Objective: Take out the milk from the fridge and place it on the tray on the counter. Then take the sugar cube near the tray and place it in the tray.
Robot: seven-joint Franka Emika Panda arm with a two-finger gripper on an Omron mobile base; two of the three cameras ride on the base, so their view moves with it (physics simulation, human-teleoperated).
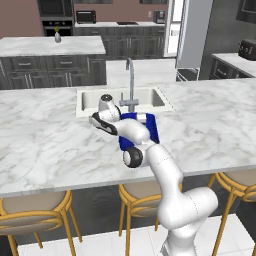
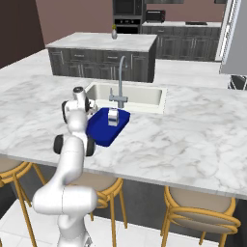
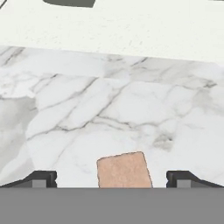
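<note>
the tool [image 3: 112, 177] is spread astride the pale tan sugar cube [image 3: 124, 169] on the counter [image 3: 131, 109]; the milk [image 2: 113, 117] stands in the blue tray [image 2: 103, 129].

Evenly and brightly lit, rendered flat, with no glare on the marble tabletop [image 1: 45, 145]. Soft faint shadows only. Slightly coarse and blurred in the hand view.
</note>
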